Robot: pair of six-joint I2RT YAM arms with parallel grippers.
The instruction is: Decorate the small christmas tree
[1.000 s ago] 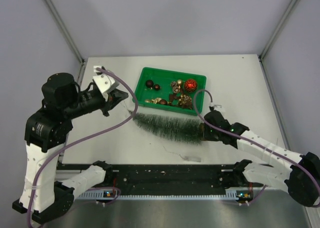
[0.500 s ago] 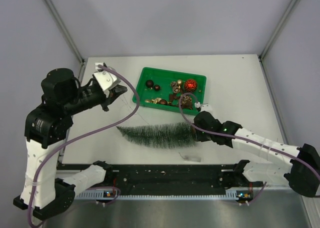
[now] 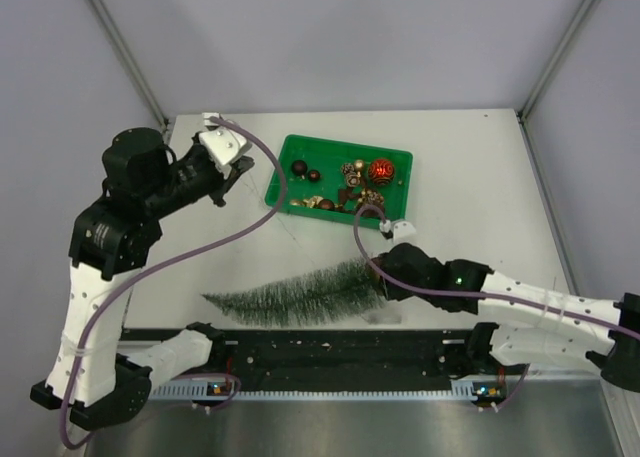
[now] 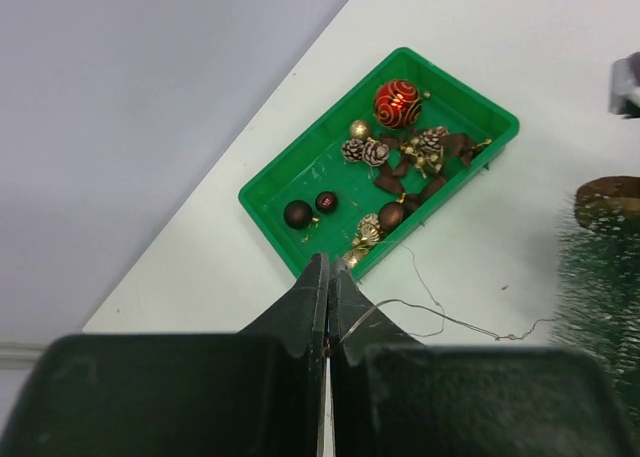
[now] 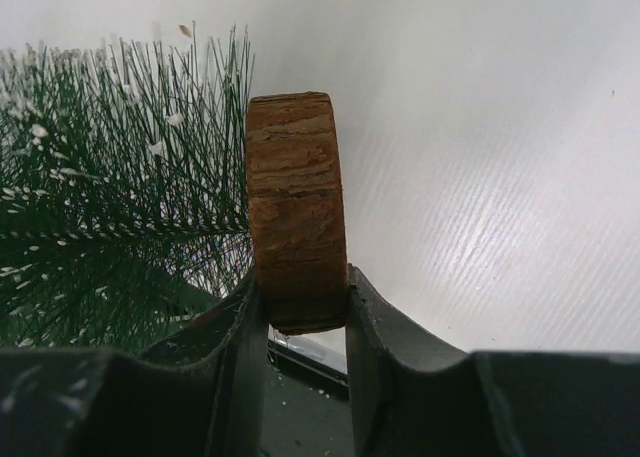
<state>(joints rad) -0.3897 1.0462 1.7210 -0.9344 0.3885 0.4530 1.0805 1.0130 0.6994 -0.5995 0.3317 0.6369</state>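
The small christmas tree (image 3: pixel 290 297) is held on its side above the table near its front edge, tip pointing left. My right gripper (image 3: pixel 378 277) is shut on its round brown base (image 5: pixel 297 212), one finger on each flat face. Green frosted bristles (image 5: pixel 110 207) fill the left of the right wrist view. My left gripper (image 3: pixel 238 169) hovers left of the green tray (image 3: pixel 283 172), shut on a thin wire (image 4: pixel 440 317). The wire trails down over the table toward the tree (image 4: pixel 600 277).
The green tray (image 4: pixel 270 212) holds a red glitter ball (image 4: pixel 397 102), dark baubles (image 4: pixel 298 214), pine cones (image 4: pixel 365 151) and brown bows (image 4: pixel 415 172). A purple cable (image 3: pixel 215 252) hangs from the left arm across the table. Grey walls enclose the table's back and sides.
My right gripper has carried the tree toward the front edge, its tip swinging left. My left gripper has moved back and slightly right, still pinching the wire.
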